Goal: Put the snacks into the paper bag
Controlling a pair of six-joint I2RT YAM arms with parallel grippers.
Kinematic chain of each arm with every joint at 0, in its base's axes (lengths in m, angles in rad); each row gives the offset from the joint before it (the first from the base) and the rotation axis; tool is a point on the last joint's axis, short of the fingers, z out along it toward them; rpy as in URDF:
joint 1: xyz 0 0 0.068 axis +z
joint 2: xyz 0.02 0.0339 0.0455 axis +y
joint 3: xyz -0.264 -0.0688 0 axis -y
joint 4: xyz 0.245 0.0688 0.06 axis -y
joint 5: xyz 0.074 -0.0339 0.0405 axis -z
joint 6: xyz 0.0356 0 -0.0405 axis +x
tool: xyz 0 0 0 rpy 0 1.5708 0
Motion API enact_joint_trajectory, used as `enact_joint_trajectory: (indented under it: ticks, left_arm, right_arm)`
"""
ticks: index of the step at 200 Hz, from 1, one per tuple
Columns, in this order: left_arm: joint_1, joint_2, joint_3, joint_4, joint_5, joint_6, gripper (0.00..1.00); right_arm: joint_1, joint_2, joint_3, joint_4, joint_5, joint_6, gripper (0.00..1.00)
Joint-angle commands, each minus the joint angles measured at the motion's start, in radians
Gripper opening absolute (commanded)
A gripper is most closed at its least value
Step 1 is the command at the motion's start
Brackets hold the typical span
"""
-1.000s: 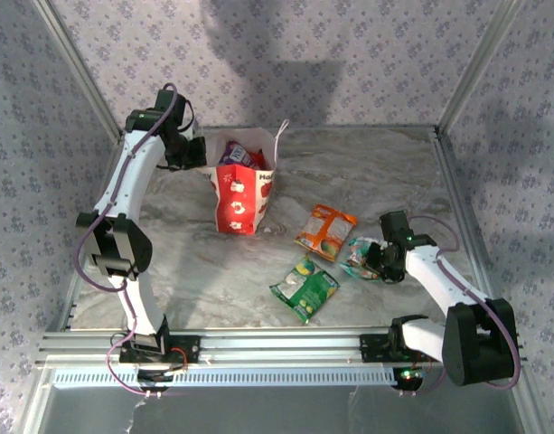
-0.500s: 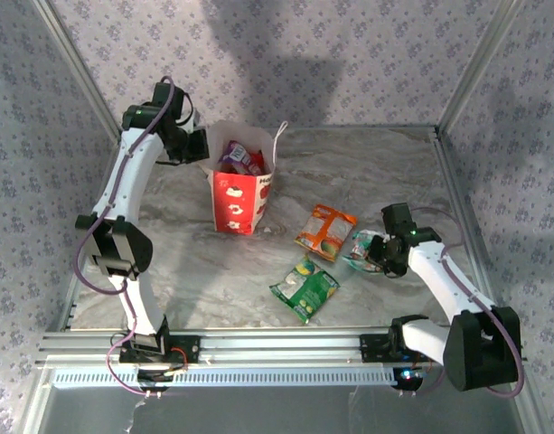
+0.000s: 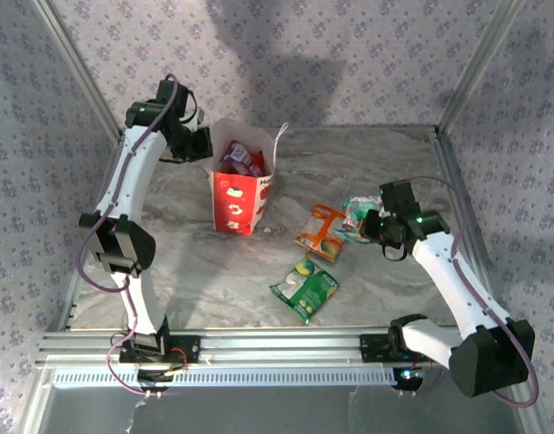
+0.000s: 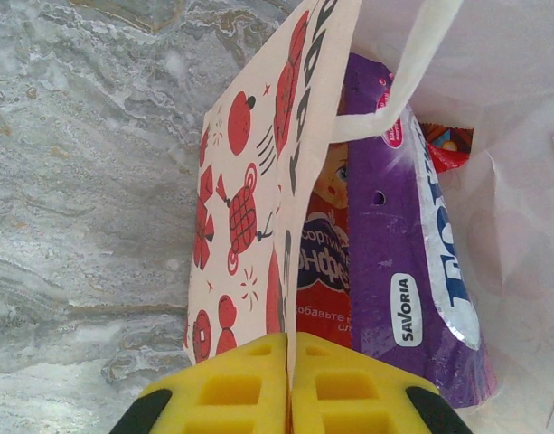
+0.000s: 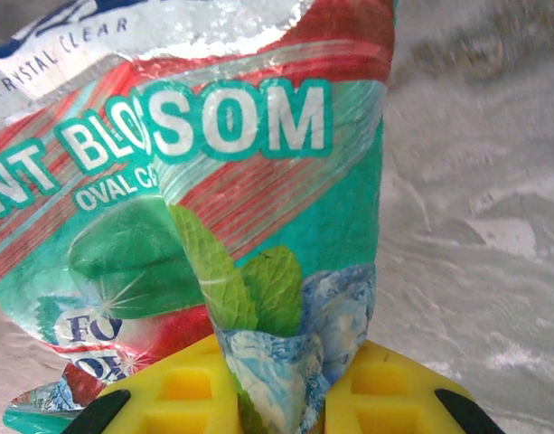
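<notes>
The red-and-white paper bag [image 3: 240, 197] stands upright at the back left of the table. My left gripper [image 3: 207, 152] is shut on its left rim, the yellow pads [image 4: 231, 389] pinching the printed wall [image 4: 249, 181]. Inside the bag lie a purple packet [image 4: 403, 235] and a red packet [image 4: 323, 262]. My right gripper [image 3: 369, 223] is shut on the teal packet [image 3: 356, 212], held above the table by its crumpled lower edge [image 5: 286, 344]. The orange packet [image 3: 320, 232] and the green packet [image 3: 305, 287] lie flat on the table.
A white string handle [image 4: 412, 63] loops across the bag's mouth. Metal frame posts [image 3: 457, 81] and patterned walls enclose the marble table [image 3: 195, 262]. An aluminium rail [image 3: 277, 344] runs along the near edge by the arm bases.
My right gripper has lifted the teal packet off the table and carried it back, near the orange packet. The left gripper has kept hold of the bag's rim.
</notes>
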Motion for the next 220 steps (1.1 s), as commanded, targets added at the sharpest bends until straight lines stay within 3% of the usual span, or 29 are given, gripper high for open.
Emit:
enact_joint_trajectory:
  ticks: [1, 80, 220]
  left_arm:
    - [-0.003, 0.009, 0.028, -0.039, -0.002, 0.004, 0.09]
    - [-0.003, 0.013, 0.019, -0.043, -0.010, 0.019, 0.10]
    - [0.006, -0.033, -0.072, 0.019, -0.001, 0.004, 0.10]
  right_arm:
    - [0.023, -0.016, 0.088, -0.010, 0.026, -0.043, 0.00]
    - [0.144, 0.018, 0.332, 0.047, 0.038, -0.097, 0.00]
    - [0.342, 0.241, 0.690, 0.078, 0.069, -0.193, 0.00]
